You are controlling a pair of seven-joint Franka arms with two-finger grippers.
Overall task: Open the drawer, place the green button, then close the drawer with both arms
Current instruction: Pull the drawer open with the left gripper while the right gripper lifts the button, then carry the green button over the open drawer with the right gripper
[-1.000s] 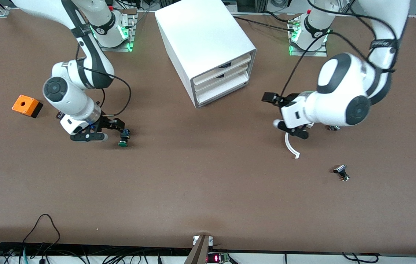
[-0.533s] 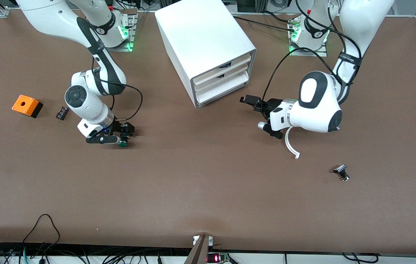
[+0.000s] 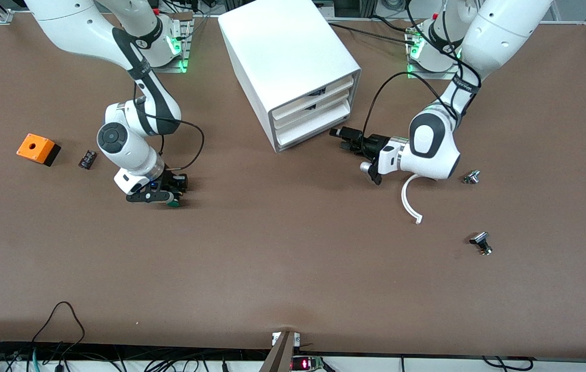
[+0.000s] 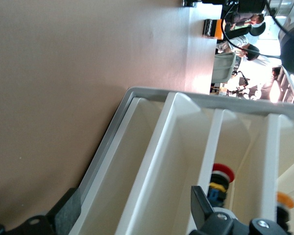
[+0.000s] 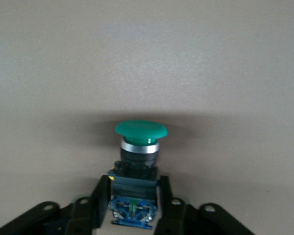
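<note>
While the right arm leans low over the counter [image 3: 293, 268], its right hand [image 3: 173, 191] is down at the surface around the button [image 3: 173, 202]. In the right wrist view the two fingers [image 5: 99, 198] stand on each side of the black-blue body of the button [image 5: 137, 161], touching it or nearly so, and the green cap points away from the hand. The button lies on the counter toward the right arm's end, nearer to the front edge than the cabinet [image 3: 290, 67].

The left hand [image 3: 342, 138] is at the front of the cabinet, at the height of the drawer [image 3: 313, 129], which is the lowest of three. In the left wrist view the fingers [image 4: 201, 208] are spread apart before the drawer [image 4: 132, 186], and they hold nothing. The drawer looks pushed in, level with the two above it.

An orange box [image 3: 37, 149] with a hole stands near the edge at the right arm's end, and a small black part [image 3: 87, 158] lies just beside it. A curved white strip [image 3: 410, 201] lies on the counter below the left arm. Two small black-and-silver knobs lie toward the left arm's end: one [image 3: 472, 177] close to the arm, the other [image 3: 481, 243] nearer to the front edge.
</note>
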